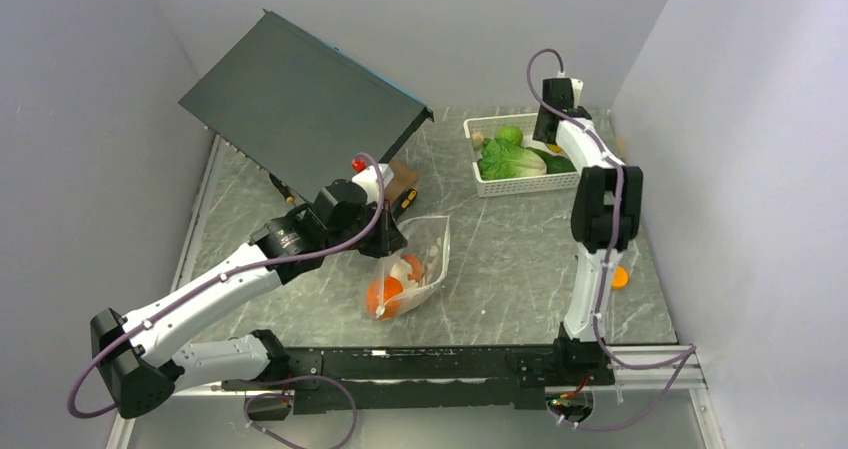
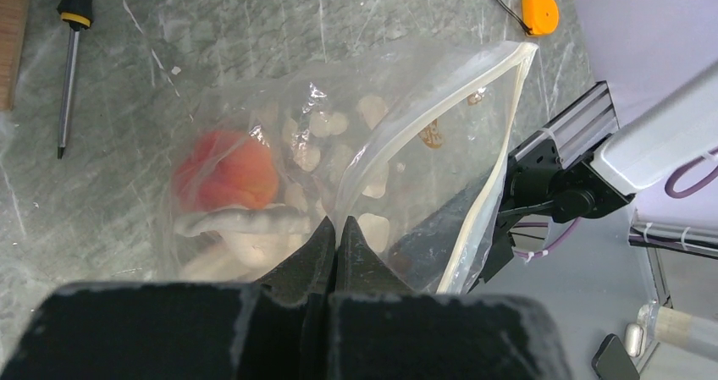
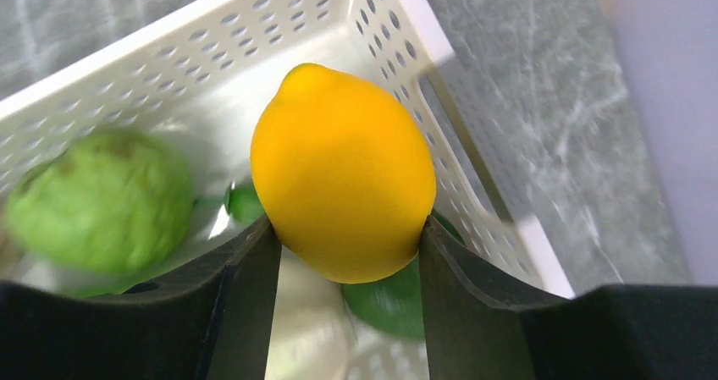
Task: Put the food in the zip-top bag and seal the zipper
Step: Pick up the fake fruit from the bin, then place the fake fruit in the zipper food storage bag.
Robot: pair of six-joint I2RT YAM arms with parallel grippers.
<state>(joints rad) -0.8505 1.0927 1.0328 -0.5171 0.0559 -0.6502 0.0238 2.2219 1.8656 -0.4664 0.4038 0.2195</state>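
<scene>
We count one zip-top bag [image 1: 425,254] on the table [image 1: 500,269], mouth gaping and its one zipper [image 2: 489,177] unsealed. Our left gripper [image 2: 336,232] is closed tight, pinching the bag's clear wall near the mouth. Inside we count several foods: one round orange [image 1: 383,295], one peach [image 2: 224,173] and many pale beige pieces [image 2: 245,226]. Our right gripper [image 3: 343,232] hangs over the one white basket [image 1: 520,185] at the far right, both fingers pressed against a single yellow lemon [image 3: 343,160]. Three green pieces [image 1: 510,159] lie in the basket. One screwdriver [image 2: 68,67] lies near the bag.
</scene>
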